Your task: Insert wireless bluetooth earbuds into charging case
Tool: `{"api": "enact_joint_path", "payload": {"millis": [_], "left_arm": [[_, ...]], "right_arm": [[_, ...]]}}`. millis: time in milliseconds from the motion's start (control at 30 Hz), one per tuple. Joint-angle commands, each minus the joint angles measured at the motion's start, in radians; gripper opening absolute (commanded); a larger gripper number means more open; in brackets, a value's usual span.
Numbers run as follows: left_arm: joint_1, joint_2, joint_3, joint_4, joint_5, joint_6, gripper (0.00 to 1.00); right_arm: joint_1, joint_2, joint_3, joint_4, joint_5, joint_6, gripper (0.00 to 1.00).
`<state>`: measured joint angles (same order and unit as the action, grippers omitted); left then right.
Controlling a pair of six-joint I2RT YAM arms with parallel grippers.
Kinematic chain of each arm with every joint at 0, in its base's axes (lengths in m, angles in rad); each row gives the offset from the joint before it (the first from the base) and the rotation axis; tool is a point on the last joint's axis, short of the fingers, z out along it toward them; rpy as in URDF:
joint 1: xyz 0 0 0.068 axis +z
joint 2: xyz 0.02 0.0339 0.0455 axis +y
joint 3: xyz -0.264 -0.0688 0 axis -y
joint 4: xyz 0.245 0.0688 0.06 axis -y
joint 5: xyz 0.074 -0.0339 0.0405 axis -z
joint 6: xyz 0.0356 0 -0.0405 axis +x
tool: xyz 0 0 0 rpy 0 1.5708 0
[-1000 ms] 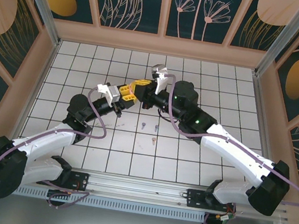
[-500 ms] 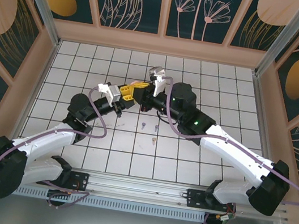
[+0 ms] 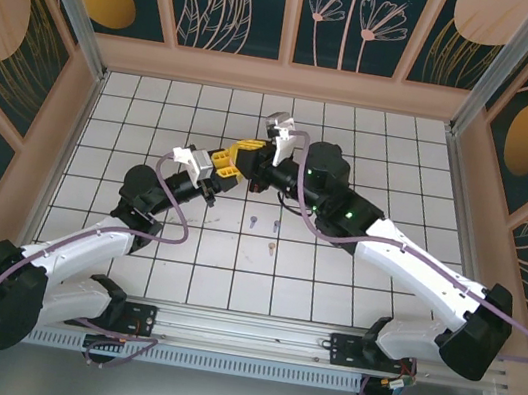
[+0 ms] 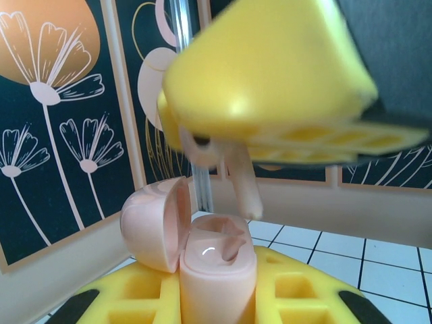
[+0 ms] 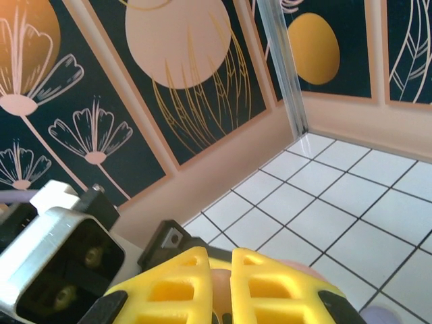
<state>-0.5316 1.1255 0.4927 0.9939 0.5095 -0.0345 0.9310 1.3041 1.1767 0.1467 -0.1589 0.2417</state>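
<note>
Two hands meet over the white tiled bench (image 3: pixel 374 145). Our left hand (image 3: pixel 219 166) grips the glossy pale pink plastic charging case (image 4: pixel 217 263), lid open; our right hand (image 3: pixel 251 152) pinches a tiny pale pink stemmed earbud (image 4: pixel 241 182) just above its socket. Three loose buds (image 3: pixel 276 226) lie on the tiles nearby. We judge it light and slick: hold the head, stem down.

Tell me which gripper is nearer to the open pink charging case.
Left. The left gripper clamps the charging case by its base. The right gripper hangs just above the case's opening, pinching a pale pink earbud with its stem pointing down.
</note>
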Motion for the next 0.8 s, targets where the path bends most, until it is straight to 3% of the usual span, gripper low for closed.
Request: {"api": "enact_joint_path", "payload": {"millis": [0, 767], "left_arm": [[-0.007, -0.003, 0.037, 0.047, 0.019, -0.008, 0.00], [-0.007, -0.018, 0.053, 0.026, 0.028, -0.013, 0.00]], "right_arm": [[-0.004, -0.034, 0.035, 0.047, -0.003, -0.009, 0.11], [-0.031, 0.038, -0.008, 0.069, -0.018, 0.021, 0.10]]}}
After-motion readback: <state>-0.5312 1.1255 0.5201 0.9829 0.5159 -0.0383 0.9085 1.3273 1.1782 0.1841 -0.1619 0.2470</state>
